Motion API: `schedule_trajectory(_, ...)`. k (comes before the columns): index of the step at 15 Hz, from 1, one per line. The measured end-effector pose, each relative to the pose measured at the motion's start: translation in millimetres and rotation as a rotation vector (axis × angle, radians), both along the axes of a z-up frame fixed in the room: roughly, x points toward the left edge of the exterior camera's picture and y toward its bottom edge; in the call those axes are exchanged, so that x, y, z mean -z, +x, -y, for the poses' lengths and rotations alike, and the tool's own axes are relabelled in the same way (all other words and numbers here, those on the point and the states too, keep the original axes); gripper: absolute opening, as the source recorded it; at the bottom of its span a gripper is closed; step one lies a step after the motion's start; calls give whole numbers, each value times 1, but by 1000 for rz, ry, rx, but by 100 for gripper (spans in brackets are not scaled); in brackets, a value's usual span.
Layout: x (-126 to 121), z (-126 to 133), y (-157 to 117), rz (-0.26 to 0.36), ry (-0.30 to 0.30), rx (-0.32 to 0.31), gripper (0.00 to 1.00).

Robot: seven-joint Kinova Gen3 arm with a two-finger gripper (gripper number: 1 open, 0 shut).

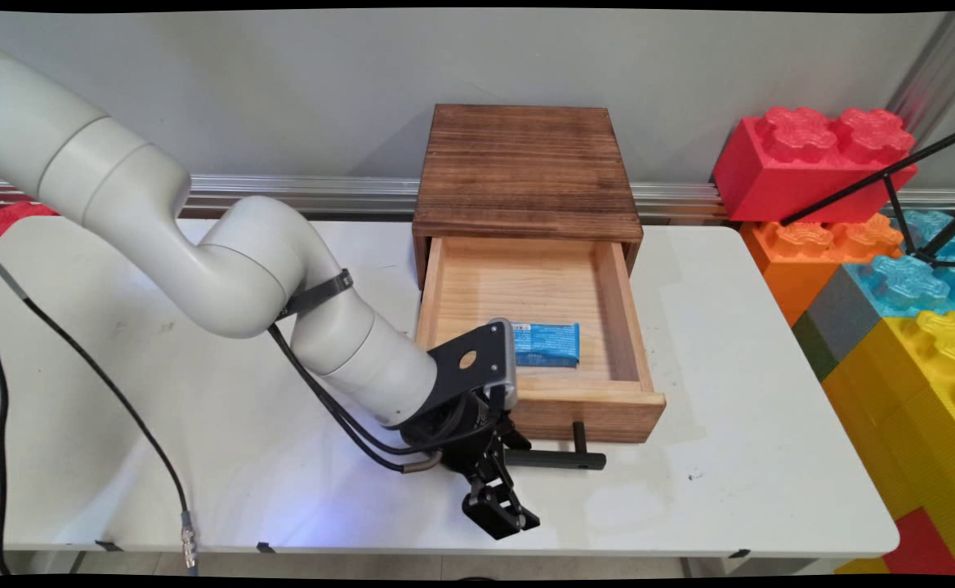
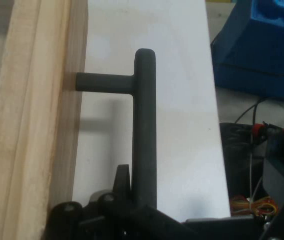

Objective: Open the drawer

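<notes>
A dark wooden box (image 1: 526, 171) stands at the back of the white table (image 1: 738, 343), and its pale drawer (image 1: 632, 327) is pulled out towards me. Inside, near the drawer's front wall, lies a blue packet (image 1: 549, 344). A black T-shaped handle (image 1: 563, 460) sticks out of the drawer front (image 1: 600, 412). My gripper (image 1: 500, 514) hangs low at the handle's left end, just in front of the drawer. In the hand view the handle bar (image 2: 144, 130) runs up from the black linkage (image 2: 106, 215), beside the drawer front (image 2: 31, 125).
Big toy bricks, red (image 1: 812, 159), orange (image 1: 812, 245), blue (image 1: 910, 278) and yellow (image 1: 918, 392), are stacked off the table's right end, with black tripod legs (image 1: 877, 180) across them. The arm's cable (image 1: 101, 384) hangs over the left side. The table's near edge (image 1: 608, 549) lies close under the gripper.
</notes>
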State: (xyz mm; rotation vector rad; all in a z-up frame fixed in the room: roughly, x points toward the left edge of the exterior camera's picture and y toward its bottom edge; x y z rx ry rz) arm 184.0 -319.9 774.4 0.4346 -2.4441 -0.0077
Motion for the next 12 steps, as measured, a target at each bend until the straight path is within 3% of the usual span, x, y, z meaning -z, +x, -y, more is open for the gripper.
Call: schedule_trajectory(12, -14, -13, 5, -26, 10, 2, 100)
